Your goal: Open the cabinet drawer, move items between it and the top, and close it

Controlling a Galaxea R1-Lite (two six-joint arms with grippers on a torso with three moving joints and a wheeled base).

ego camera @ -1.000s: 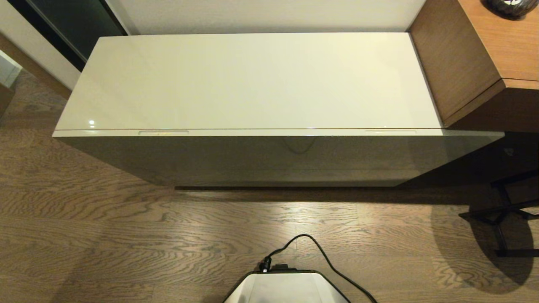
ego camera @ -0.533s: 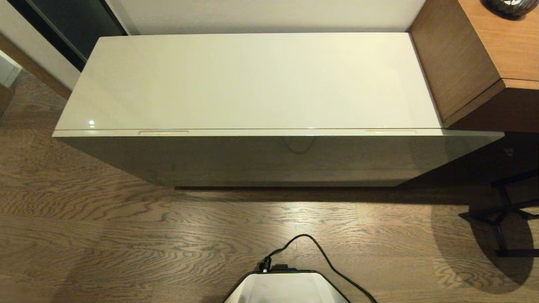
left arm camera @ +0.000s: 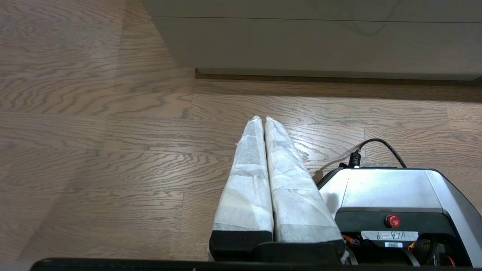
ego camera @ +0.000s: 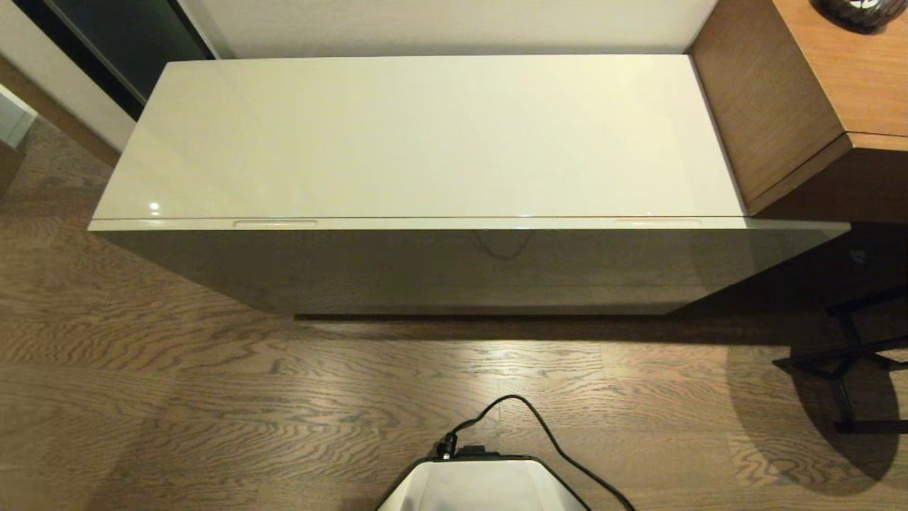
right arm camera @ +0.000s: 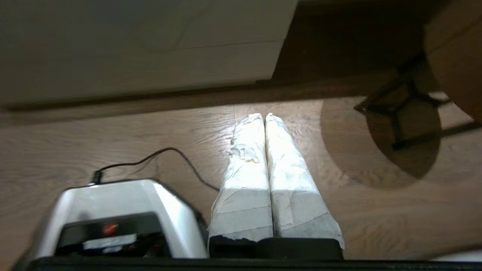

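We see the cabinet drawer (ego camera: 461,224) fully shut, its thin front rim flush under the front edge of the top (ego camera: 425,135), so the work looks done: the drawer is shut again and our right arm is drawing back. Its long axis runs left to right across the head view, the full length of the cabinet, and its face points toward us and the robot base (ego camera: 482,486). The 2 narrow notches on the rim, 1 near the left end (ego camera: 275,223) and 1 near the right end (ego camera: 657,222), are in our judgement the places to hook and pull. We see no items anywhere; the slippers are probably inside the closed drawer, which would explain why the top carries nothing. Neither arm shows in the head view. Our left gripper (left arm camera: 262,119) hangs low over the wood floor (ego camera: 213,397) beside the base, its 2 wrapped fingers pressed together on nothing, which reads as parked. Our right gripper (right arm camera: 263,116) is also above the floor, well short of the cabinet front, its fingers together and empty; we judge it to be on its way back to rest.
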